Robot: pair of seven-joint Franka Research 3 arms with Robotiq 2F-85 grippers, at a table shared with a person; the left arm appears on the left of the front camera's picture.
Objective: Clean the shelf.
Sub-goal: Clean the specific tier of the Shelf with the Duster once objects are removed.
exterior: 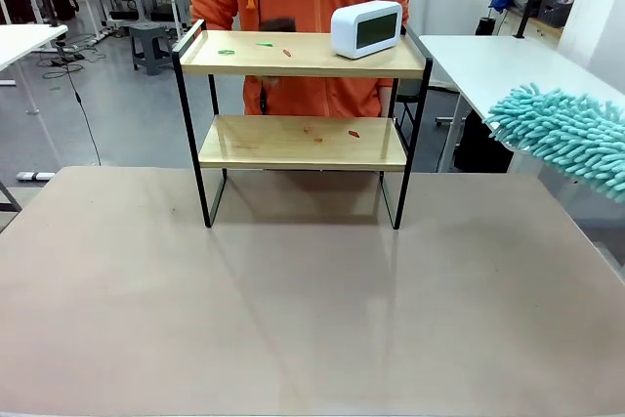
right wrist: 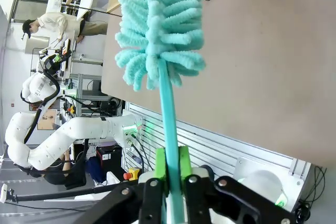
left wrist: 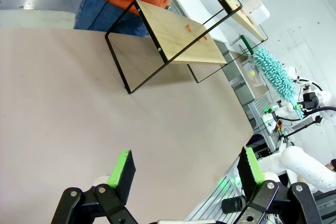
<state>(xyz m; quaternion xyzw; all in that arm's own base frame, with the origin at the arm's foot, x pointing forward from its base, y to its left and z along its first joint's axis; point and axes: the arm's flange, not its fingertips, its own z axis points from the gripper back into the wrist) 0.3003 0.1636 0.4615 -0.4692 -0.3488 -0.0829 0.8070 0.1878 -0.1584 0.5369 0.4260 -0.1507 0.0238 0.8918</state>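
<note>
The shelf (exterior: 273, 144), two scrap-dotted pale boards in a black frame, is set at the far edge of the table (exterior: 293, 319). A duster (right wrist: 160, 30) is clamped by the right gripper (right wrist: 169, 158); the left gripper (left wrist: 186, 162) is held wide, empty.

Grey-brown desk (exterior: 293, 319), matte top. Shelf (exterior: 303, 139) stands w/ 4 legs on desk, near far edge, approx centred betw. left & right edges. Shelf top board: white clock (exterior: 366, 28) at right end, display facing desk's near edge. Two green scraps (exterior: 227, 51) toward left end, red scrap (exterior: 287, 52) just right of them. Lower board: few red bits (exterior: 354, 132), mid to right.
</note>
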